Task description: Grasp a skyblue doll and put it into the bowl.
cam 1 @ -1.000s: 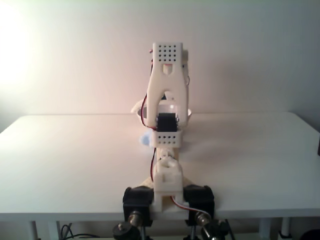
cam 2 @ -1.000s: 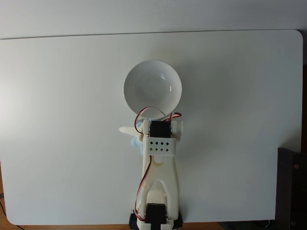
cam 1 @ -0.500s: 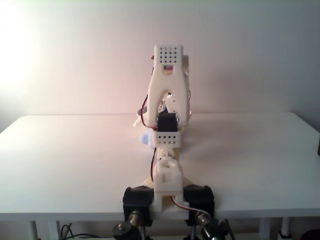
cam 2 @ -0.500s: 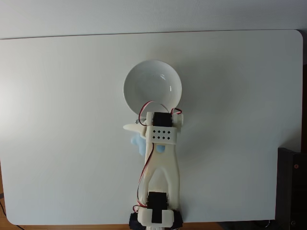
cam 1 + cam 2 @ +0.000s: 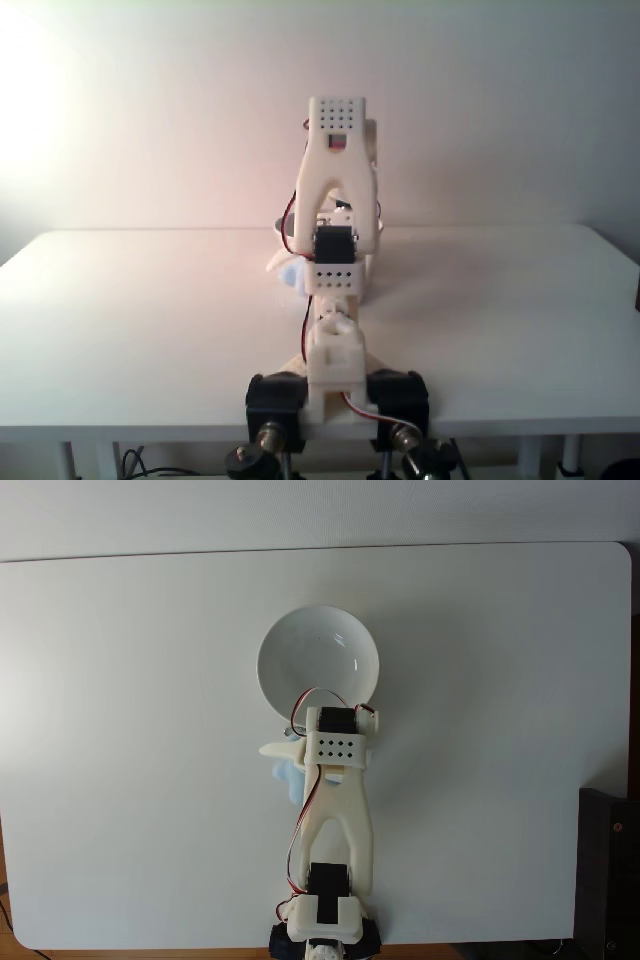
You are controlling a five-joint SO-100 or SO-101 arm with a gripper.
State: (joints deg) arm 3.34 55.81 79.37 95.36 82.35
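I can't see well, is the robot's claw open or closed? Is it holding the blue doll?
Gripper: cannot be told; the arm hides most of it. The doll peeks out beside it.

The white arm is folded forward toward twelve o'clock; the gripper is mostly hidden beneath the wrist.

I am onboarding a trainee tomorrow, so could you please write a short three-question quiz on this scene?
1. True or false: the skyblue doll already lies inside the bowl.
2. In the fixed view from above, where does the doll peek out from the arm? A) to its left B) to its right C) beyond the bowl
3. Fill in: the bowl stands on a white ____.

Key
1. False: the bowl holds nothing, and the doll is beside the arm, short of the bowl.
2. A.
3. Table.
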